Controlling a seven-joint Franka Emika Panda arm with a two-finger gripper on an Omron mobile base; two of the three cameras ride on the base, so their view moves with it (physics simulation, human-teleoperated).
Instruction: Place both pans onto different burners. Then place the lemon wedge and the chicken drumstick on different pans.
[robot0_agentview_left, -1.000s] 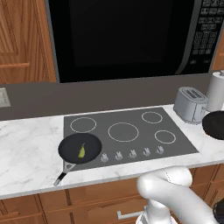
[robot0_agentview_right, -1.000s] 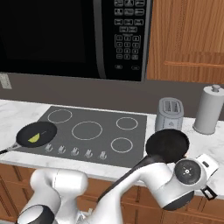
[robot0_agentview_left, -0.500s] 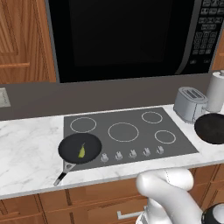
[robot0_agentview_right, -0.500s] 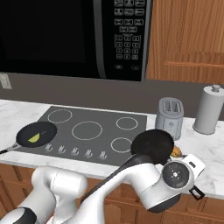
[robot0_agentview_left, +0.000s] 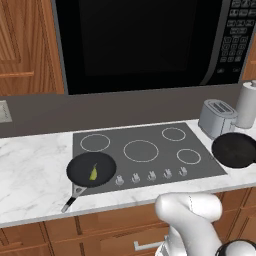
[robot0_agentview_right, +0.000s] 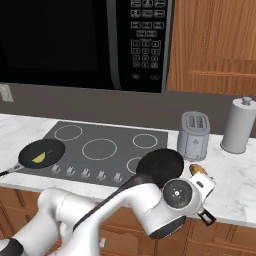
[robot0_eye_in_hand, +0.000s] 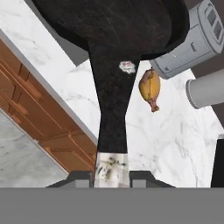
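One black pan (robot0_agentview_left: 91, 169) rests on the front-left burner of the cooktop (robot0_agentview_left: 145, 131), with the lemon wedge (robot0_agentview_left: 93, 172) lying in it. My gripper (robot0_eye_in_hand: 111, 176) is shut on the slim handle (robot0_eye_in_hand: 111, 127) of the second pan (robot0_agentview_right: 161, 165). It holds that pan at the cooktop's right edge, near the front-right burner (robot0_agentview_left: 189, 156). The chicken drumstick (robot0_agentview_right: 197, 170) lies on the marble counter just right of the held pan, in front of the toaster. In the hand view the drumstick (robot0_eye_in_hand: 149, 87) shows beside the handle.
A silver toaster (robot0_agentview_left: 216, 117) and a paper towel roll (robot0_agentview_left: 246, 105) stand right of the cooktop. A row of knobs (robot0_agentview_left: 150, 176) runs along the cooktop's front. A black microwave (robot0_agentview_left: 140, 42) hangs above. Four burner rings are bare.
The held pan has moved left along the counter toward the cooktop, passing over the spot beside the drumstick. The pan with the lemon wedge has stayed put.
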